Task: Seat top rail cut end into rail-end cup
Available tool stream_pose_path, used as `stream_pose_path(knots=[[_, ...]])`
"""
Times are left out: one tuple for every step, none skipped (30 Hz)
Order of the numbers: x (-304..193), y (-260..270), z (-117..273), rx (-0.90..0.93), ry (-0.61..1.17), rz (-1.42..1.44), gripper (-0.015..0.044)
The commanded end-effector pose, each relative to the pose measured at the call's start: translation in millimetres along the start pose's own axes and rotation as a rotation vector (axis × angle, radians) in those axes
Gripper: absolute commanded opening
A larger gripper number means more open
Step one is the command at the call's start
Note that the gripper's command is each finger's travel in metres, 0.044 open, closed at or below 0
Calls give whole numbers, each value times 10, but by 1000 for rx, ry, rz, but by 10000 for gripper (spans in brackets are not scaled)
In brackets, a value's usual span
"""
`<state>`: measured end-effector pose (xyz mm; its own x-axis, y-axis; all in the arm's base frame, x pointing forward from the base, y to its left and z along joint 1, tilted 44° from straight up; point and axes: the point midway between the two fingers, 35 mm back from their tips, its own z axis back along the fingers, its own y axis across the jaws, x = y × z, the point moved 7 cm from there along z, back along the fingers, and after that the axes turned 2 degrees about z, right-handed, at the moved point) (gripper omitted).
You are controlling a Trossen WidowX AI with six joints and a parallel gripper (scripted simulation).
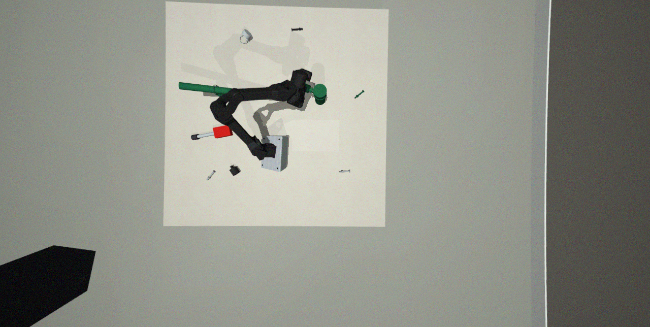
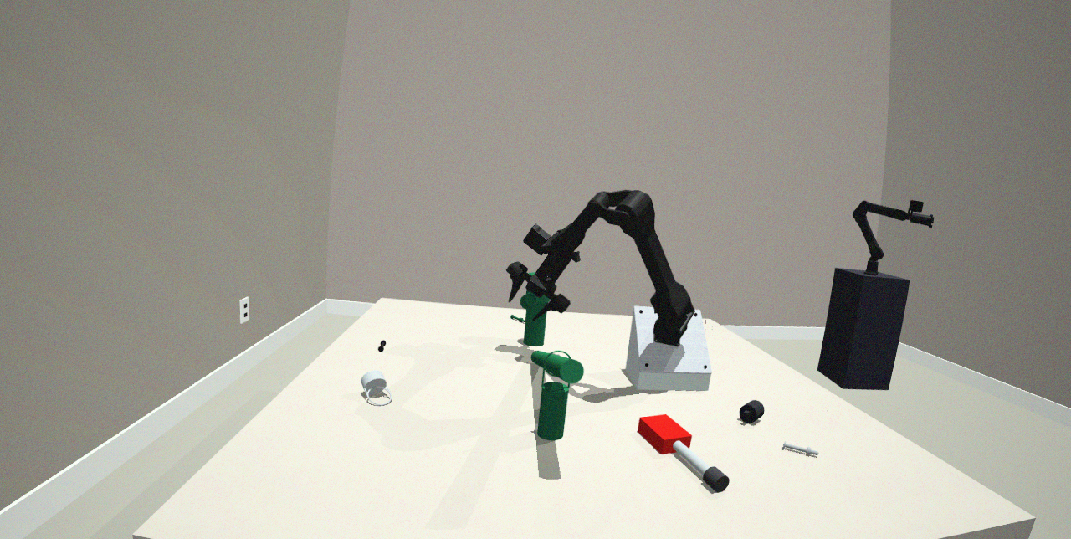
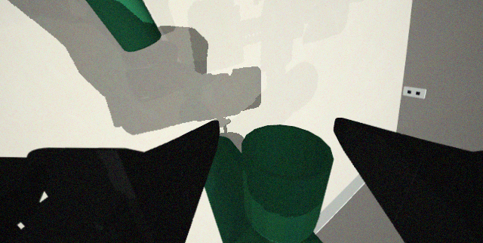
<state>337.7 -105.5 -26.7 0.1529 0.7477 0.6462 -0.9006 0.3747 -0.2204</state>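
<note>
The green rail (image 1: 195,86) (image 2: 550,363) (image 3: 121,5) runs through the loop cap (image 2: 555,387) on the small post (image 2: 552,413). Its far end is free, with a gap to the rail-end cup (image 3: 287,175) in the wrist view. The cup hangs beside the big post (image 1: 320,91) (image 2: 535,331) (image 3: 224,183), near its top, with its mouth in view. My gripper (image 2: 522,310) (image 3: 275,125) is open, one finger on either side of the cup; finger contact cannot be told. The band is mostly hidden by the cup and gripper.
A red mallet (image 1: 222,131) (image 2: 663,433) lies on the near side of the robot base (image 1: 275,161) (image 2: 668,380). A white loop cap (image 1: 247,34) (image 2: 372,380), a black cup (image 1: 234,170) (image 2: 751,411) and several bolts are scattered around. A green bolt (image 1: 359,94) lies beyond the big post.
</note>
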Motion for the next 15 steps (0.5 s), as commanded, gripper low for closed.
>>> stream_pose_path(knots=[[-8, 6, -16, 1, 6, -6, 309], [-8, 6, -16, 1, 6, -6, 282], [-8, 6, -16, 1, 6, -6, 256], [-8, 6, -16, 1, 6, -6, 230], [-8, 6, -16, 1, 6, -6, 204], [-8, 6, -16, 1, 6, -6, 177], [-8, 6, -16, 1, 6, -6, 151], [-8, 6, -16, 1, 6, -6, 125], [-8, 6, -16, 1, 6, -6, 99], [-8, 6, -16, 1, 6, -6, 92], [-8, 6, -16, 1, 6, -6, 85], [-10, 9, -15, 1, 4, -4, 59], [-12, 14, -12, 1, 1, 2, 33], [-14, 20, -9, 1, -2, 8, 7], [-18, 27, -4, 1, -7, 16, 0]])
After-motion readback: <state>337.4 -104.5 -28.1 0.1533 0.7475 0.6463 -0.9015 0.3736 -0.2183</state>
